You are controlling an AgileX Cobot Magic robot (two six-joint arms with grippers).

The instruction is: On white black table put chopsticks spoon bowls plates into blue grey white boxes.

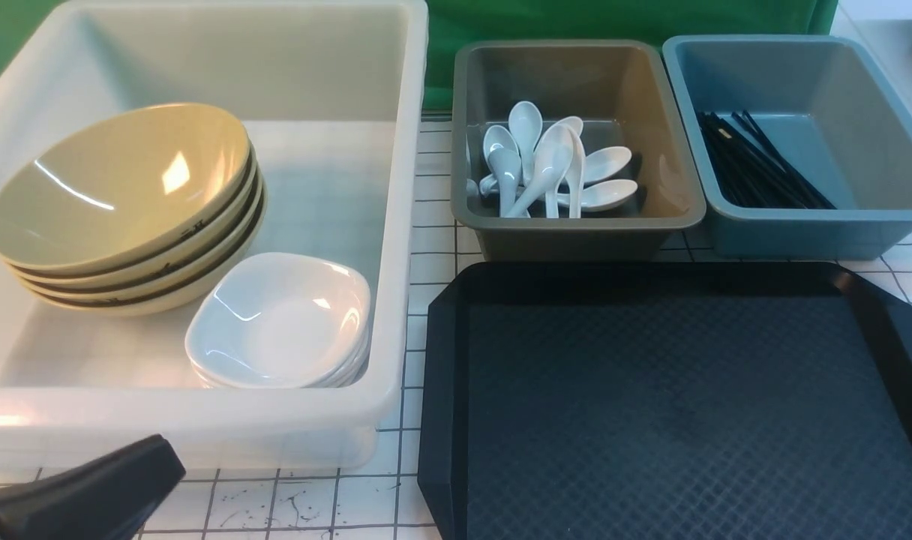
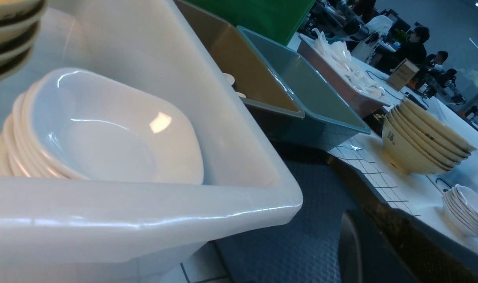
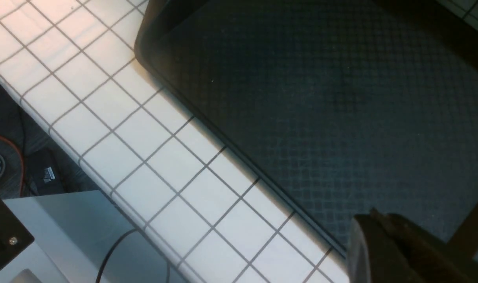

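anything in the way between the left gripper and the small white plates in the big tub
Yes: the near wall of the white tub stands between the left gripper and the plates.

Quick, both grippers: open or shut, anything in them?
Left gripper: closed, holding nothing that shows.
Right gripper: closed, holding nothing that shows.

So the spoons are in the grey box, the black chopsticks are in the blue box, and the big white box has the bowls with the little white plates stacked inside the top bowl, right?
Not quite: the plates are stacked beside the bowls, not inside the top one, as the front view shows.
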